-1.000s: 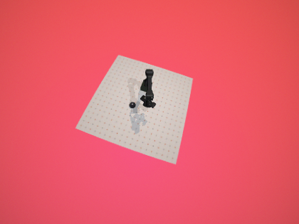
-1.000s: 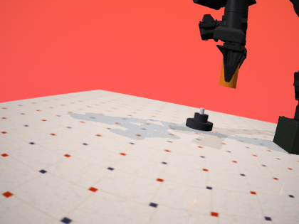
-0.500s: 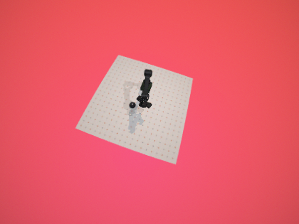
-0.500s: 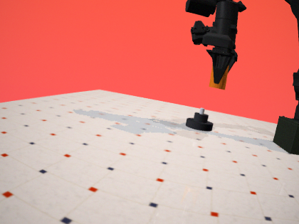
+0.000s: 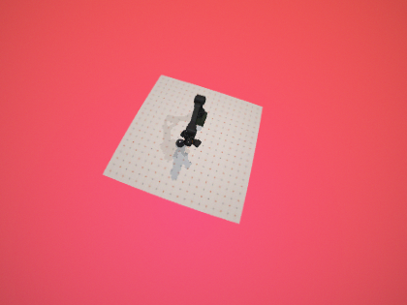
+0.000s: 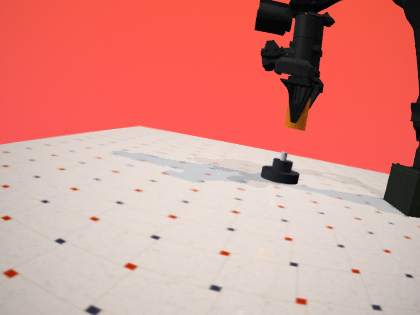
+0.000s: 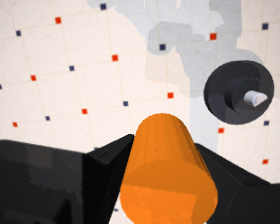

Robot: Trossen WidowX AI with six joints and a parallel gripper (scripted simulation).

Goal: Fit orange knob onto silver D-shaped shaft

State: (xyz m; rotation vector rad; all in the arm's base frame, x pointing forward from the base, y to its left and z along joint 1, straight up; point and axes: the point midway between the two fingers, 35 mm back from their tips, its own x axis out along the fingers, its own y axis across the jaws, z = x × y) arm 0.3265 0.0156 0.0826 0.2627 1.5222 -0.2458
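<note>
The orange knob [image 6: 297,126] [image 7: 167,155] is held upright, slightly tilted in the exterior view, above the table. My gripper [image 6: 300,116] [image 7: 162,144] is shut on it, with a finger on each side. The knob's underside and hole are hidden. The round black pedestal [image 5: 180,143] [image 6: 280,175] [image 7: 218,95] stands on the table, and its silver shaft [image 6: 283,156] [image 7: 254,98] points up. In the wrist view it is to the right of the knob and beyond it, apart from it. The shaft's D-shaped top shows there.
The pale dotted table top [image 5: 223,183] [image 6: 175,264] [image 7: 40,55] carries shadows of the arm around the pedestal. The arm's dark base [image 6: 404,189] stands at the right in the exterior view, and the arm reaches over from it.
</note>
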